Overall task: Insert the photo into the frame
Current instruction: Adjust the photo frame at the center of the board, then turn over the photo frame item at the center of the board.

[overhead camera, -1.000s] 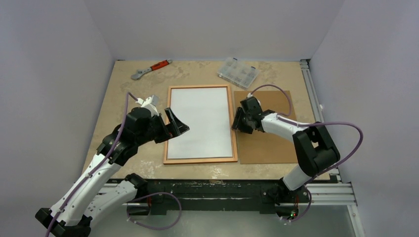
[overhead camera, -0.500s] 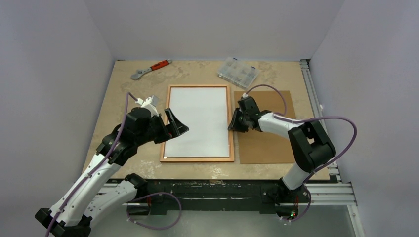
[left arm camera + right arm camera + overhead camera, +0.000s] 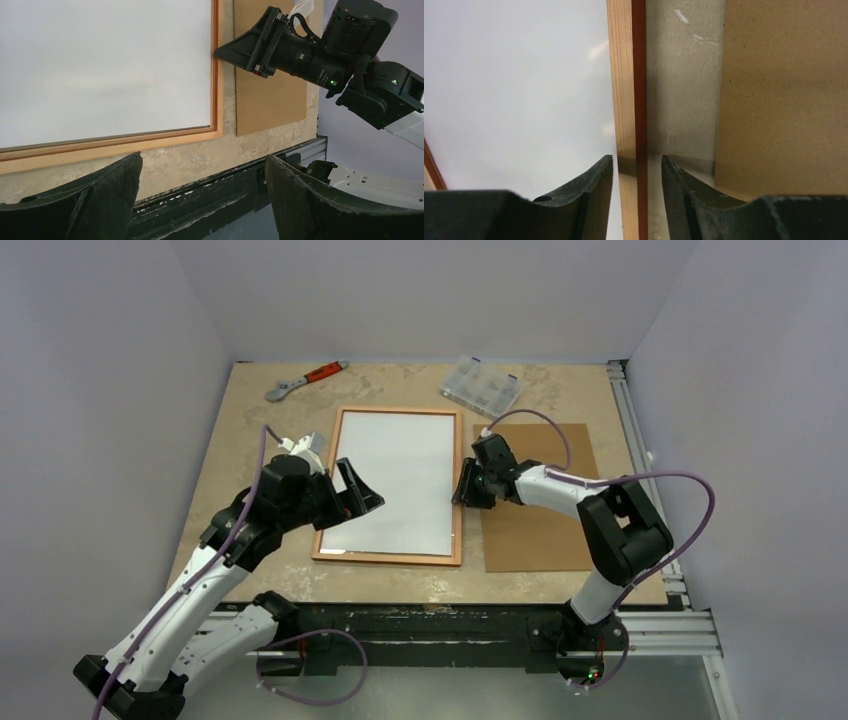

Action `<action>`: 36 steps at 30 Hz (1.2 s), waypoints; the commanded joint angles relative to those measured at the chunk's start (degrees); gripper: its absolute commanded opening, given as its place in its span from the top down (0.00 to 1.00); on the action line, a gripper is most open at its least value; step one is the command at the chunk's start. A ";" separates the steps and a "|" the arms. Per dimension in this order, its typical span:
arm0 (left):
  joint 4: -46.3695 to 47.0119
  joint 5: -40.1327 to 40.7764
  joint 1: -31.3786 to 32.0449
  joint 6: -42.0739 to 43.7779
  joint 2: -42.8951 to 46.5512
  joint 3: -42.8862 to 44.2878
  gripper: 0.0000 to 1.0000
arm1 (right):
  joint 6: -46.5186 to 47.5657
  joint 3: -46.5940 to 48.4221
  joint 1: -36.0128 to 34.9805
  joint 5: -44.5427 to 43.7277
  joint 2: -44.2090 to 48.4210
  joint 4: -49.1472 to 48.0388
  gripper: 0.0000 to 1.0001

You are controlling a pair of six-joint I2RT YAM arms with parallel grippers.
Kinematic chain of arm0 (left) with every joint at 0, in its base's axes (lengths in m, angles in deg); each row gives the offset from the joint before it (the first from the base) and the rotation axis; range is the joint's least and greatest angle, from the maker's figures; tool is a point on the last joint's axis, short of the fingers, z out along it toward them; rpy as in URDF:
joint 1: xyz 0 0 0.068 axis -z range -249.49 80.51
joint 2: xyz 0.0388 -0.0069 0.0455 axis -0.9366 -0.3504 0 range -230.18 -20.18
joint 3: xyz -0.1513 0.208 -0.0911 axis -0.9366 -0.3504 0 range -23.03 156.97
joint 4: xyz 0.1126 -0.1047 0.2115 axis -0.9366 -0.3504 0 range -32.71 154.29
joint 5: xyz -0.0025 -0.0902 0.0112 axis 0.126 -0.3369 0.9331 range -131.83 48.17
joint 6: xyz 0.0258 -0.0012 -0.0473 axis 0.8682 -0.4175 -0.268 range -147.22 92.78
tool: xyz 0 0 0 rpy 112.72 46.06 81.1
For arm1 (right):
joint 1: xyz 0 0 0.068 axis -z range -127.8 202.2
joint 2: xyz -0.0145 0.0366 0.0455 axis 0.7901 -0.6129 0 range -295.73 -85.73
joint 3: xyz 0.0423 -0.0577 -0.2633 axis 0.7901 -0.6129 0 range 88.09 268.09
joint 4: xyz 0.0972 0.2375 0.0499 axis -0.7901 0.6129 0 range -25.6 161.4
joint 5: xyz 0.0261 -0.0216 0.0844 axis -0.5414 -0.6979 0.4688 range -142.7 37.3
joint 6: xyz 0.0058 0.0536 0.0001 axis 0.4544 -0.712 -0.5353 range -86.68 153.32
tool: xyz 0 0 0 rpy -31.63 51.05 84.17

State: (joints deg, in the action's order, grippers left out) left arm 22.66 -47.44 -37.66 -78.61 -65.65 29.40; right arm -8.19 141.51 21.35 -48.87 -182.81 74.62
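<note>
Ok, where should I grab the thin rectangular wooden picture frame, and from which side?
Take the frame by its right long rail, coming from above: one finger inside over the white sheet, one outside over the bare strip of table beside the brown backing board. It lies flat, so only a narrow rail fits between fingers. The right gripper straddles it there.

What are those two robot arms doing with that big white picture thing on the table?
They are fitting a photo into a frame. The photo lies white side up inside the frame, flat on the table. The right tool has its fingers on either side of the frame's right rail, not squeezing it. The left tool hangs open by the frame's left side, holding nothing. A brown backing board lies to the right, apart from the frame.
</note>
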 commanded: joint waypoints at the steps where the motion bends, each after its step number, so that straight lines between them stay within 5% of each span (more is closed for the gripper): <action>1: 3.33 -1.84 -0.28 0.87 -1.37 0.79 0.10 | 0.21 0.74 -0.26 -3.17 6.30 5.09 0.54; 9: 12.43 -8.63 1.57 -0.28 -11.66 -1.48 0.05 | 0.39 -2.58 4.57 -3.44 16.09 10.84 0.17; 15: 17.89 -10.25 8.68 -0.28 -28.09 4.75 0.03 | 5.18 -6.91 16.81 1.82 20.42 13.93 0.15; 24: 18.83 -12.18 21.05 -0.90 -57.28 28.20 0.02 | 12.25 -6.86 35.43 -1.51 20.20 22.53 0.11; 29: 16.95 -7.28 24.64 -1.96 -64.13 35.19 0.01 | 11.97 -8.37 44.37 -5.28 23.11 22.74 0.09; 36: 16.20 1.06 26.34 -4.52 -66.65 35.19 0.01 | 10.87 -6.36 46.11 -18.36 27.04 24.51 0.04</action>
State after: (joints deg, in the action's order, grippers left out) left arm 39.36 -53.16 -11.45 -80.73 -131.64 62.79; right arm 2.54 133.47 67.25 -58.20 -158.46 98.03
